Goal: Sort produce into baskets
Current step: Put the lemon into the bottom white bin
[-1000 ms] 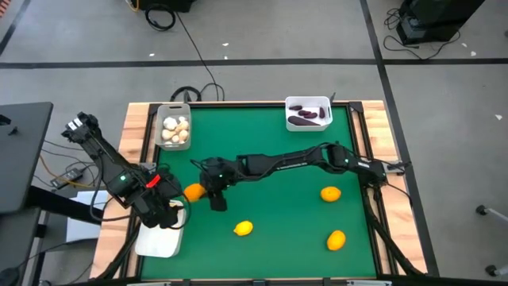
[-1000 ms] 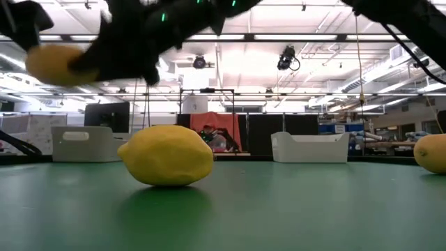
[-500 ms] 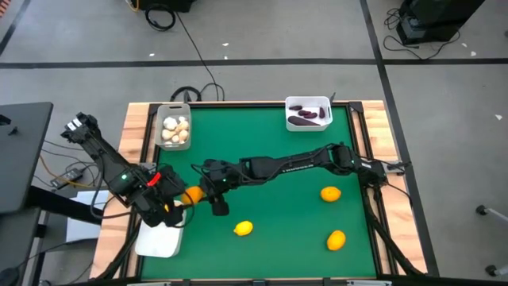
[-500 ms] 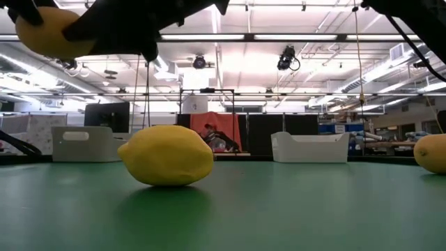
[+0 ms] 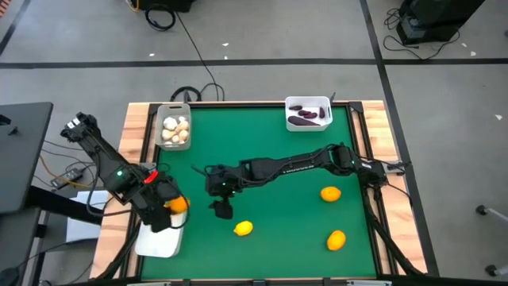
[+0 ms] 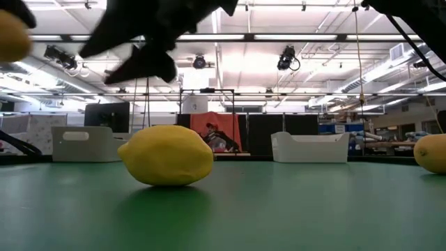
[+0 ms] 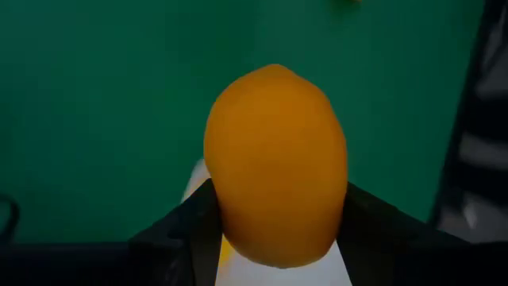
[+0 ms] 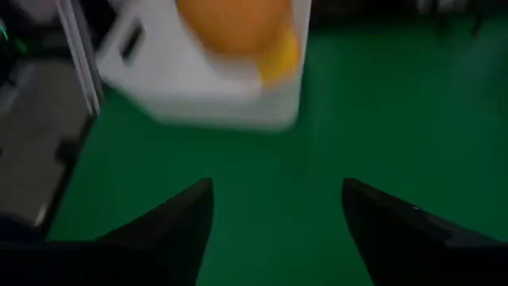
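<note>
My left gripper (image 5: 173, 208) is shut on an orange citrus fruit (image 5: 178, 203) at the table's left front, above the white basket (image 5: 157, 241) with a yellow fruit in it. The fruit fills the left wrist view (image 7: 274, 159) and shows at the low view's left edge (image 6: 10, 38). My right gripper (image 5: 221, 205) hangs open and empty over the green mat, just right of the fruit; its fingers stand apart in the right wrist view (image 8: 278, 230). A yellow lemon (image 5: 244, 229) and two orange fruits (image 5: 331, 193) (image 5: 336, 239) rest on the mat. My left gripper pinches the orange fruit by its two opposite sides (image 7: 226, 218) between its two fingers (image 7: 186, 234). The fruit's far end sticks out past the fingers. It is lifted clear, above the white basket (image 7: 205, 171).
A greyish basket with garlic bulbs (image 5: 174, 127) stands at the far left, and a white basket with purple eggplants (image 5: 308, 114) at the far right. The right arm (image 5: 302, 164) stretches across the table's middle. The wooden table border (image 5: 135, 135) frames the mat.
My right gripper has let go of the orange fruit and drawn back toward the table's right. My left gripper has taken hold of the fruit and carried it toward the left near corner, over the white basket.
</note>
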### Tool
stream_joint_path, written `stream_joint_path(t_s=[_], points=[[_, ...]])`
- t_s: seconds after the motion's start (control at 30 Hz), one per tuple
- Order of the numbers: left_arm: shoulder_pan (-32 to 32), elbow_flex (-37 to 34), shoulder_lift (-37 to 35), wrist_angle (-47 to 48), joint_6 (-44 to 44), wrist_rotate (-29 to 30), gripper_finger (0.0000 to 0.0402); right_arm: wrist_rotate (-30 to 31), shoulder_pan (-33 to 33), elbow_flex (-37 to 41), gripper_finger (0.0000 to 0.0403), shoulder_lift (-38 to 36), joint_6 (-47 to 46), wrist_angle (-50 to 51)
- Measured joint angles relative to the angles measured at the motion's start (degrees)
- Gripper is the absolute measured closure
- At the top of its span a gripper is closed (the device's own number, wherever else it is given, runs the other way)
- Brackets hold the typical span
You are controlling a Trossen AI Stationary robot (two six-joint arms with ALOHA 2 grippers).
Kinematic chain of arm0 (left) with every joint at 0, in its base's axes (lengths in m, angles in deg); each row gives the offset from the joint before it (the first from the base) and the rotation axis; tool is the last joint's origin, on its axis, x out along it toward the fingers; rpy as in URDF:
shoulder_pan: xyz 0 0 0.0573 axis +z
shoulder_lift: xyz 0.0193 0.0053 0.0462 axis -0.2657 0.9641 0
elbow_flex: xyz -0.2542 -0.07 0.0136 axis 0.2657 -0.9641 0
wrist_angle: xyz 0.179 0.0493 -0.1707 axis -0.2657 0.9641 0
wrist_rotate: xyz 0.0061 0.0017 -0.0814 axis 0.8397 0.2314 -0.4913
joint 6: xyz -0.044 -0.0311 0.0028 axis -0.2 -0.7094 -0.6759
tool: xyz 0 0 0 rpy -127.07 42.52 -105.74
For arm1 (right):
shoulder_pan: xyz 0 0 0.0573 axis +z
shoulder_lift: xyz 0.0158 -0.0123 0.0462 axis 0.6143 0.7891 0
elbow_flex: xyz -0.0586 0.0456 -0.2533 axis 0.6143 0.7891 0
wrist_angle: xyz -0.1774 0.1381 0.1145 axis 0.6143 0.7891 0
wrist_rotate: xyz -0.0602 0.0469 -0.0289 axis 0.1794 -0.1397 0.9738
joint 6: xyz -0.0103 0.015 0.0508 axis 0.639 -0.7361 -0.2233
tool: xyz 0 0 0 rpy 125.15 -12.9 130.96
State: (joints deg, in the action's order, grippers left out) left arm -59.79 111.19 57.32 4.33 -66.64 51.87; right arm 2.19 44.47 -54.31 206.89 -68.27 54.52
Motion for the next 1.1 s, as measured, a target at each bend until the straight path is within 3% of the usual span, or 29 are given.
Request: stream_joint_path(t_s=[0.13,0.3,0.53,0.63,0.87,1.1], points=[[-1.97,0.37,0.08,1.26,1.83,-10.02,0.0191,-2.36,0.34,0.02,0.0076,-0.04,-3.08,10.19],[-4.99,-2.38,1.51,1.06,1.71,-18.0,0.0183,-5.03,2.67,0.9,0.0066,-0.07,-6.94,20.89],[-7.9,-7.76,2.35,-7.62,0.57,-16.54,0.0162,-6.15,6.3,1.13,0.0076,-0.15,-6.79,23.74],[-8.28,-9.77,2.35,-12.43,0.15,-15.97,0.013,-5.48,8.32,1.13,0.0075,-0.15,-4.61,23.83],[-8.24,-10.82,2.35,-12.83,-1.96,-15.97,0.0045,-0.33,10.64,1.96,0.0076,0.36,-2.56,24.64],[-8.24,-10.82,2.28,-14.35,-5.86,-16.18,0.0042,1.78,10.95,5.55,0.0099,1.55,-2.99,25.03]])
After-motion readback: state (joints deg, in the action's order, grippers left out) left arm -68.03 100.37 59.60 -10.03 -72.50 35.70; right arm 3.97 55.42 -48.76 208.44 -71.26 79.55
